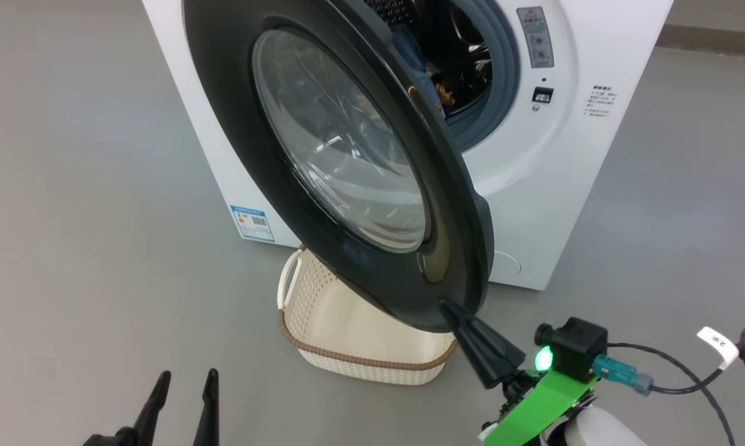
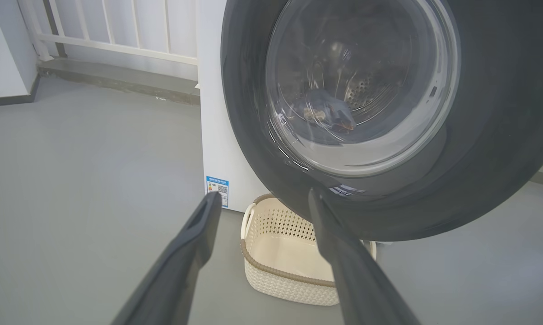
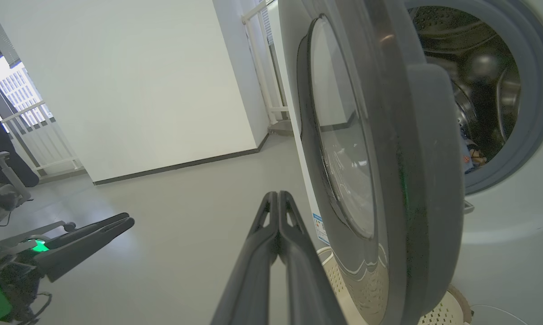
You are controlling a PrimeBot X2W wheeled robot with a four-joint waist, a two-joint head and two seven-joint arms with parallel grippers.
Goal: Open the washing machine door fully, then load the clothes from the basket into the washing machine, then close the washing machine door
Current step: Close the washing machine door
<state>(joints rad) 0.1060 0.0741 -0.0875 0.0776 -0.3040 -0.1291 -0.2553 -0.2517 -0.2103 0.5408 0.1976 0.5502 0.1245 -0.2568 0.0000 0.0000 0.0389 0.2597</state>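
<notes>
Hovering just beside the washing machine door (image 1: 341,142), the right tool (image 1: 453,310) is pinched closed (left tool (image 1: 187,375) spread wide).

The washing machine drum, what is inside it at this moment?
Light blue printed clothes lie low in the steel drum. In the head view the partly open washing machine door covers the left part of the opening, so whether more lies there cannot be seen.

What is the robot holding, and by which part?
Nothing. The left claw is open and empty; the right claw is shut on nothing, tip by the washing machine door.
</notes>
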